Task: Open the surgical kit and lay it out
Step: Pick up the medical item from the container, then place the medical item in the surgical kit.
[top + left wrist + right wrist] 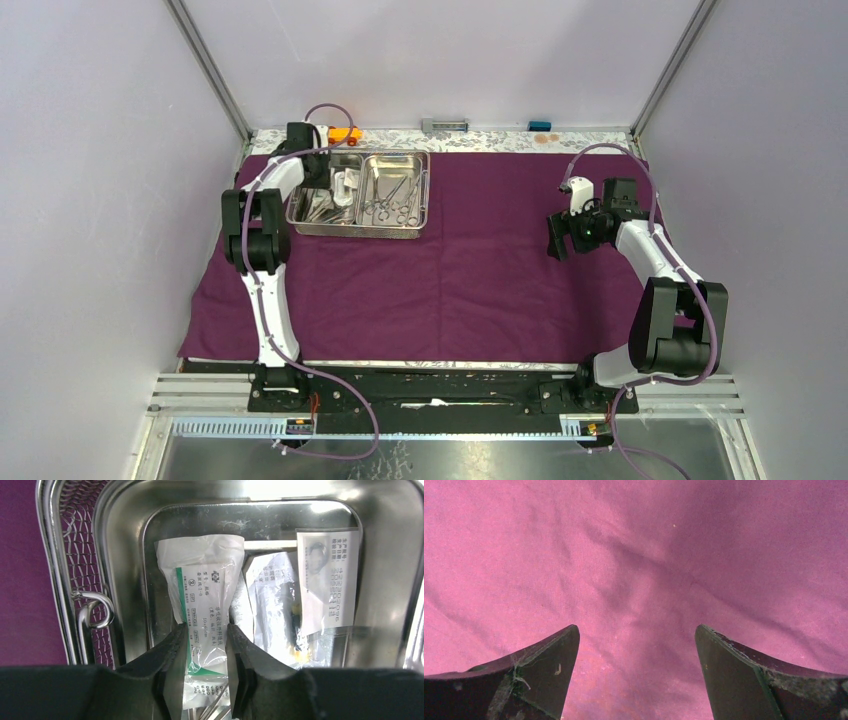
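While left fingers [167, 652] pinch the green-striped packet [202, 580] in the left compartment of the tray [122, 540] and right fingers [544, 660] gape empty over the cloth [634, 555], slick film may slip free on lifting.

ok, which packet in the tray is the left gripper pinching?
The green-striped packet, leftmost in the wrist view, squeezed in the left gripper. The clear packet and white-label packet lie to its right, untouched.

Lab booth: white panels [440, 50], aluminium frame [212, 72]
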Action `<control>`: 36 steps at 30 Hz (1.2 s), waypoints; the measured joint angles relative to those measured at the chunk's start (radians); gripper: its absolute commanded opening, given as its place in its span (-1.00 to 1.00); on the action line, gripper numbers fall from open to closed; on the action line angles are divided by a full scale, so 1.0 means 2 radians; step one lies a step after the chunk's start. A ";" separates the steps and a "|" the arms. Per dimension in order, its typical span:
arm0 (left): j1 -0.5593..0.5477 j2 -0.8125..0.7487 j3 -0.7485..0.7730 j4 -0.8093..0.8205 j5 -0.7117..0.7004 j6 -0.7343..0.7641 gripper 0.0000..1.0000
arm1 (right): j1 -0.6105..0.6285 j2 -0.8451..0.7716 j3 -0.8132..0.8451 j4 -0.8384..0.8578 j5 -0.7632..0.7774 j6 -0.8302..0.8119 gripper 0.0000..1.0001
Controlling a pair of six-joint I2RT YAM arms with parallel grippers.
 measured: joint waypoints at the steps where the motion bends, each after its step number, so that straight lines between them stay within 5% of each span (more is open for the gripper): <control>1: 0.000 -0.001 0.000 0.000 0.001 0.001 -0.54 | 0.000 0.000 0.000 0.000 0.000 0.000 0.85; 10: 0.000 -0.016 -0.004 -0.021 0.015 0.001 -1.00 | 0.000 0.000 0.000 0.000 -0.002 0.000 0.85; 25: 0.000 -0.091 -0.025 -0.046 0.031 0.001 -1.00 | 0.000 0.000 0.000 -0.001 -0.003 -0.002 0.85; 36: 0.000 -0.236 -0.099 -0.069 0.059 0.011 -1.00 | 0.000 -0.005 0.000 -0.001 -0.017 -0.002 0.86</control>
